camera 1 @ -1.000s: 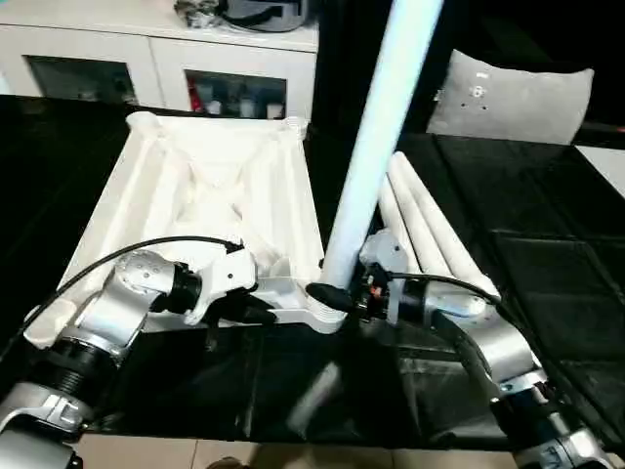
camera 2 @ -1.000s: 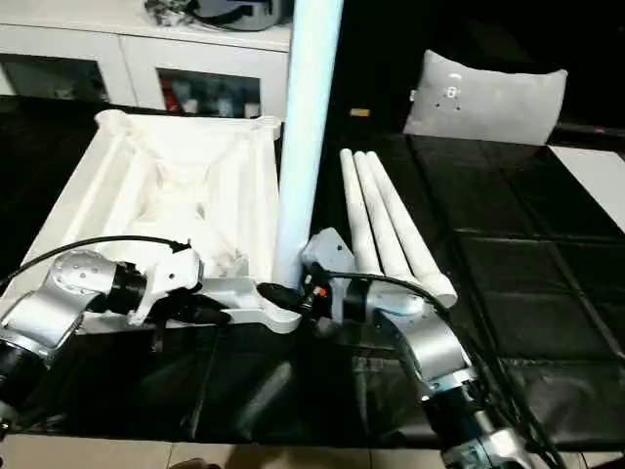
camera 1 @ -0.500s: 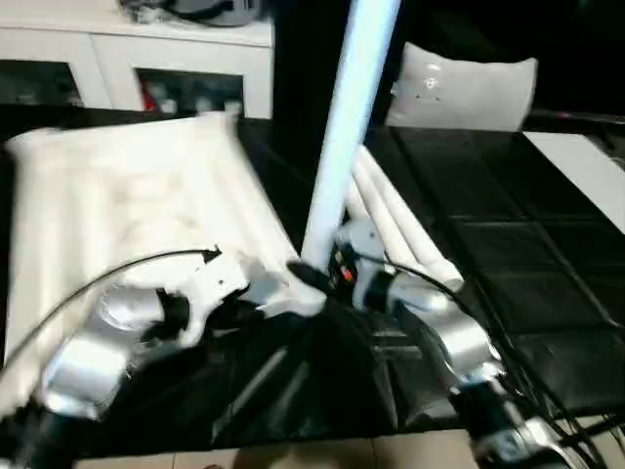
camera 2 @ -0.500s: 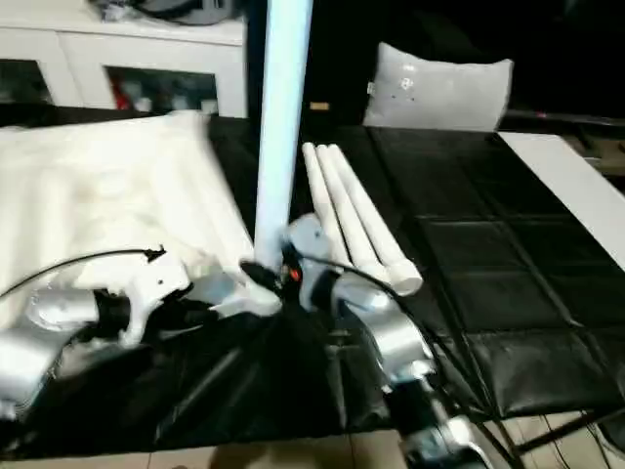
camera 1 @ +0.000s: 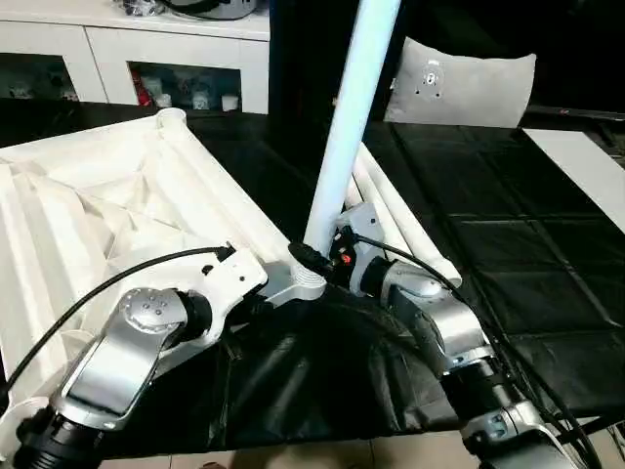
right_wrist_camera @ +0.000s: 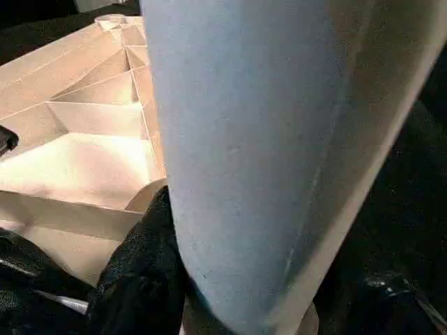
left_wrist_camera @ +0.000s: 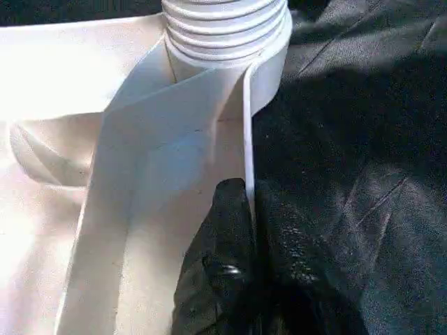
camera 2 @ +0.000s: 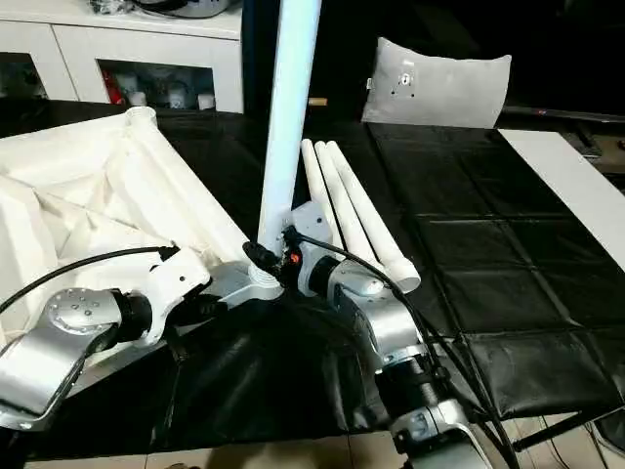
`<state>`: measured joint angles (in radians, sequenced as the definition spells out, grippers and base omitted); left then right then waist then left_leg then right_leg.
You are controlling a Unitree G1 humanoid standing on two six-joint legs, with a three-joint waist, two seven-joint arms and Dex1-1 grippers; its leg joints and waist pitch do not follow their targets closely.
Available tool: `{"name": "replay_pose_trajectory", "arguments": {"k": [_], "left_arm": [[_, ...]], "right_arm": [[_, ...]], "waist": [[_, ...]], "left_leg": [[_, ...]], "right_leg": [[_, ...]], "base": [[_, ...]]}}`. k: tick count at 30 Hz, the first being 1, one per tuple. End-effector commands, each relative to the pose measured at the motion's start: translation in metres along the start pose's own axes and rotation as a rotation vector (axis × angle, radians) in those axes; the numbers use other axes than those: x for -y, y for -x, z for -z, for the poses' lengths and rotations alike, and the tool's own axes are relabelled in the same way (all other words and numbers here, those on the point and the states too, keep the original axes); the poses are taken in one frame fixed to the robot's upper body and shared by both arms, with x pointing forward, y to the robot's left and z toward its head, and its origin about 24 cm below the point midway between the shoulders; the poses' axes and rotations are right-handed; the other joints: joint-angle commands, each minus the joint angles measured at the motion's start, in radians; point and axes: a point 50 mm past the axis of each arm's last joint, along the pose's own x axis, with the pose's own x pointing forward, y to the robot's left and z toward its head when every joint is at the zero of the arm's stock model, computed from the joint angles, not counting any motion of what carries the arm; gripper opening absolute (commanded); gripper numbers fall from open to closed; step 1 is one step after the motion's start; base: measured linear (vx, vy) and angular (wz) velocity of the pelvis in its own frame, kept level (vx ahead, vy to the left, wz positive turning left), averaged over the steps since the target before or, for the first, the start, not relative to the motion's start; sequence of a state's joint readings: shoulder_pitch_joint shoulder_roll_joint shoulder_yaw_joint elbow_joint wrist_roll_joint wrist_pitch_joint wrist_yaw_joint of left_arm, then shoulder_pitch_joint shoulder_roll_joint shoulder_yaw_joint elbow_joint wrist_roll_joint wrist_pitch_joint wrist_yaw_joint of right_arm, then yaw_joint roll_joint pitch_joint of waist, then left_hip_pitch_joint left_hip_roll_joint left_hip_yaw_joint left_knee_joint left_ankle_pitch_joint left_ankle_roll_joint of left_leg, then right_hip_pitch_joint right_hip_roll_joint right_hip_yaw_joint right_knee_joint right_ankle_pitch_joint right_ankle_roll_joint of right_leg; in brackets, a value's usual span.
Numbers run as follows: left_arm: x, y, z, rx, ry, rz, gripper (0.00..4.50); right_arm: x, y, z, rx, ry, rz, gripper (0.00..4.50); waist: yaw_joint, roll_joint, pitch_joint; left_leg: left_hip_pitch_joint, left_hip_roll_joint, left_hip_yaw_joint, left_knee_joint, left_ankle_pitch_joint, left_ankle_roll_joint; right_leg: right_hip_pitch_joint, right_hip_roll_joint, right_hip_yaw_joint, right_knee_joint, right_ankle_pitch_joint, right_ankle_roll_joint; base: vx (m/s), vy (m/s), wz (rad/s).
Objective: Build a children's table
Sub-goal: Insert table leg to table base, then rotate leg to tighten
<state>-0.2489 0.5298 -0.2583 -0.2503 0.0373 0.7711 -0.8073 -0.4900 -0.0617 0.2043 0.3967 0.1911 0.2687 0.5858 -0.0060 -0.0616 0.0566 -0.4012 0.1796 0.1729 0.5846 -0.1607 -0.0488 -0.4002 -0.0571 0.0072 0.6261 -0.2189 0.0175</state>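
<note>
The white table top [camera 1: 107, 210] lies upside down at the left, ribbed underside up. In its near corner socket [camera 1: 309, 281] stands one white leg [camera 1: 350, 107], upright and leaning slightly right. My right gripper [camera 1: 320, 256] is shut on this leg's base just above the socket, a black finger [right_wrist_camera: 140, 272] pressed to the tube. My left gripper [left_wrist_camera: 250, 199] is shut on the top's thin rim [left_wrist_camera: 246, 125] just beside that socket. Three more legs [camera 1: 395, 220] lie side by side on the black surface behind my right arm.
A grey-white pillow [camera 1: 459, 88] lies at the far right of the black padded surface [camera 1: 508, 264]. A white cabinet with glass doors [camera 1: 146, 59] stands behind. The surface's front edge [camera 1: 322, 445] runs close below my arms, and a white patch [camera 1: 586, 161] lies at the right.
The camera has shifted. The table top's far end has swung to the left around the held corner. Both grips stay as they were, and the leg still stands in the socket.
</note>
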Motion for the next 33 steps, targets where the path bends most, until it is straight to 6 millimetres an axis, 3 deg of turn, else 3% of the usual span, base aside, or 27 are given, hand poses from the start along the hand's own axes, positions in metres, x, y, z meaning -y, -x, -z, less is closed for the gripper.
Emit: {"name": "replay_pose_trajectory", "arguments": {"k": [1,2,6,7,8,9,11,15,17,21,26,30,33], "left_arm": [[-0.006,0.008,-0.031,0.135,-0.112,-0.042,0.00],[-0.007,0.007,-0.031,0.143,-0.098,-0.047,0.00],[-0.010,0.005,-0.029,0.151,-0.091,-0.038,0.00],[-0.011,0.005,-0.028,0.152,-0.089,-0.031,0.00],[-0.011,0.005,-0.028,0.152,-0.089,-0.031,0.00],[-0.013,0.004,-0.027,0.143,-0.101,-0.030,0.00],[-0.015,0.004,-0.026,0.140,-0.105,-0.029,0.00],[-0.022,0.002,-0.022,0.136,-0.144,0.005,0.00],[-0.023,0.001,-0.023,0.151,-0.149,0.028,0.00],[-0.024,0.000,-0.023,0.156,-0.191,0.084,0.00],[-0.025,0.000,-0.017,0.147,-0.242,0.161,0.00],[-0.021,0.001,-0.012,0.130,-0.304,0.279,0.00],[-0.020,0.002,-0.009,0.116,-0.326,0.320,0.00]], "right_arm": [[0.002,0.009,0.054,-0.218,-0.113,0.040,2.64],[0.003,0.009,0.053,-0.211,-0.093,0.039,2.64],[0.004,0.010,0.050,-0.190,-0.074,0.032,3.06],[0.004,0.012,0.049,-0.191,-0.044,0.019,3.06],[0.004,0.012,0.049,-0.191,-0.044,0.019,3.32],[0.004,0.014,0.048,-0.190,-0.022,0.012,3.39],[0.005,0.016,0.047,-0.178,-0.015,0.015,3.44],[0.008,0.027,0.036,-0.115,0.006,0.007,3.91],[0.010,0.033,0.033,-0.110,0.013,0.004,4.09],[0.011,0.041,0.022,-0.084,0.050,-0.025,4.42],[0.010,0.051,0.004,-0.050,0.116,-0.083,4.47],[0.012,0.058,-0.014,-0.033,0.174,-0.145,4.47],[0.011,0.058,-0.016,-0.045,0.190,-0.183,4.47]], "waist": [[0.006,0.029,-0.040],[0.009,0.036,-0.044],[0.016,0.036,-0.047],[0.019,0.041,-0.052],[0.019,0.040,-0.052],[0.021,0.047,-0.058],[0.024,0.043,-0.057],[0.042,0.050,-0.062],[0.047,0.059,-0.062],[0.049,0.058,-0.064],[0.056,0.065,-0.061],[0.068,0.066,-0.062],[0.070,0.064,-0.063]], "left_leg": [[0.033,0.041,-0.021,-0.087,-0.442,-0.076],[0.034,0.042,-0.021,-0.086,-0.435,-0.082],[0.033,0.041,-0.019,-0.085,-0.410,-0.079],[0.034,0.041,-0.019,-0.084,-0.391,-0.077],[0.034,0.042,-0.017,-0.084,-0.386,-0.076],[0.035,0.041,-0.018,-0.082,-0.369,-0.075],[0.033,0.040,-0.015,-0.080,-0.346,-0.069],[0.031,0.038,-0.010,-0.073,-0.263,-0.045],[0.035,0.038,-0.010,-0.072,-0.243,-0.044],[0.030,0.036,-0.010,-0.068,-0.211,-0.037],[0.037,0.038,-0.008,-0.065,-0.214,-0.021],[0.042,0.043,-0.007,-0.066,-0.226,-0.037],[0.042,0.043,-0.007,-0.065,-0.229,-0.042]], "right_leg": [[0.002,-0.053,0.026,-0.095,-0.306,-0.149],[0.003,-0.052,0.026,-0.094,-0.287,-0.151],[0.008,-0.050,0.025,-0.089,-0.234,-0.160],[0.012,-0.051,0.024,-0.086,-0.204,-0.167],[0.011,-0.050,0.024,-0.087,-0.191,-0.169],[0.016,-0.049,0.023,-0.080,-0.160,-0.176],[0.019,-0.048,0.023,-0.081,-0.132,-0.182],[0.030,-0.050,0.023,-0.073,-0.037,-0.191],[0.031,-0.049,0.021,-0.070,-0.005,-0.199],[0.041,-0.049,0.017,-0.063,0.053,-0.218],[0.039,-0.050,0.017,-0.065,0.030,-0.220],[0.035,-0.051,0.014,-0.059,0.016,-0.229],[0.037,-0.054,0.013,-0.057,0.013,-0.235]], "base": [[0.000,0.000,0.00],[0.000,0.000,0.00],[0.000,0.000,0.00],[0.000,0.000,0.00],[0.000,0.000,0.00],[0.000,0.000,0.00],[0.000,0.000,0.00],[0.000,0.000,0.00],[0.000,0.000,0.00],[0.000,0.000,0.00],[0.000,0.000,0.00],[0.000,0.000,0.00],[0.000,0.000,0.00]]}}
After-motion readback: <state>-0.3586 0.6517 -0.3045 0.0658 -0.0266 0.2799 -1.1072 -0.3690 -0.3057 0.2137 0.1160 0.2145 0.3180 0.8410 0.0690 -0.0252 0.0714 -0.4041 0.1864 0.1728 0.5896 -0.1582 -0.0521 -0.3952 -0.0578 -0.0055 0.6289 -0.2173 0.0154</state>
